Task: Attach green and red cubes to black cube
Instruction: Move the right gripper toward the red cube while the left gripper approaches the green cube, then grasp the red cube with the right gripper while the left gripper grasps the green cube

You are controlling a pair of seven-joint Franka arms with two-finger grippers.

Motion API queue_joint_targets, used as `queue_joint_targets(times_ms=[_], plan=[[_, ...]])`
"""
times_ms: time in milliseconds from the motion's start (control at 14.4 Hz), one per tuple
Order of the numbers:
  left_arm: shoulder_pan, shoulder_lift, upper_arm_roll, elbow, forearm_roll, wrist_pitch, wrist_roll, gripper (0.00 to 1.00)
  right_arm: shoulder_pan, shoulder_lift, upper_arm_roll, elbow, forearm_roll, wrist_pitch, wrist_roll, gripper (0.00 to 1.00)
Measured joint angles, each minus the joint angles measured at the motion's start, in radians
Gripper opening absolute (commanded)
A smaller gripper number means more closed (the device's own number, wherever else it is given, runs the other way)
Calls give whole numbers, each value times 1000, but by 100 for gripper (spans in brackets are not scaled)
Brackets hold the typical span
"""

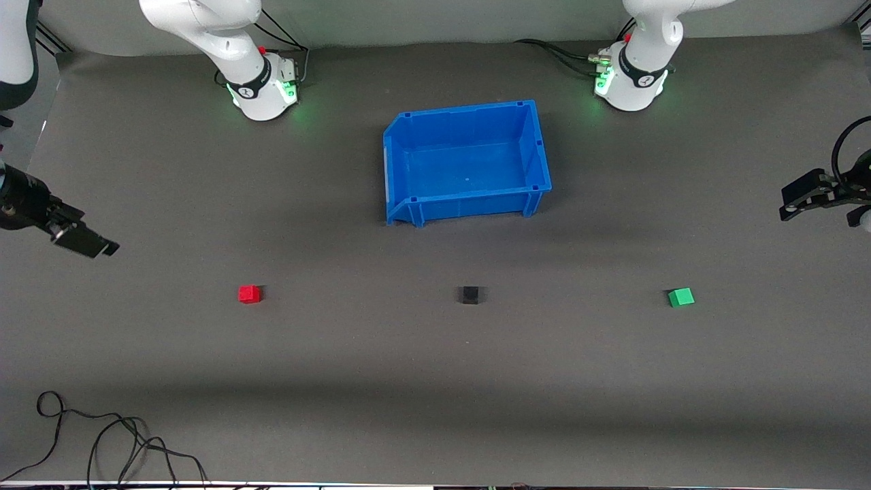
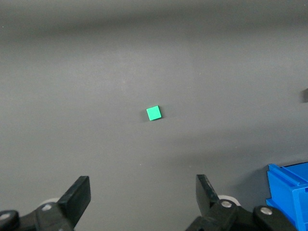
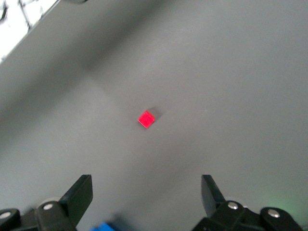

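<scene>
Three tiny cubes lie in a row on the dark table, nearer to the front camera than the blue bin. The black cube (image 1: 470,295) is in the middle. The red cube (image 1: 250,293) is toward the right arm's end and the green cube (image 1: 681,297) toward the left arm's end. My right gripper (image 1: 95,243) hangs open and empty in the air at its end of the table; its wrist view shows the red cube (image 3: 147,119) well clear of its fingers. My left gripper (image 1: 795,204) hangs open and empty at its end; its wrist view shows the green cube (image 2: 153,112) apart from its fingers.
An empty blue bin (image 1: 466,160) stands mid-table between the arm bases and the cubes; its corner shows in the left wrist view (image 2: 291,192). Loose black cables (image 1: 102,442) lie at the table's front edge toward the right arm's end.
</scene>
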Motion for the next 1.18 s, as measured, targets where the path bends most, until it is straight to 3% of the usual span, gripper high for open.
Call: queue_joint_targets(times_ms=[348, 488, 766, 1184], plan=[[3, 35, 6, -17, 0, 18, -8, 100, -22, 73, -5, 15, 119, -2, 416, 100], [8, 80, 12, -33, 0, 47, -60, 100, -41, 98, -6, 14, 169, -2, 497, 100], [1, 172, 5, -86, -1, 187, -185, 99, -72, 141, -8, -32, 248, 41, 519, 100], [-37, 288, 1, -111, -1, 246, -230, 100, -88, 185, -8, -301, 398, 361, 402, 100]])
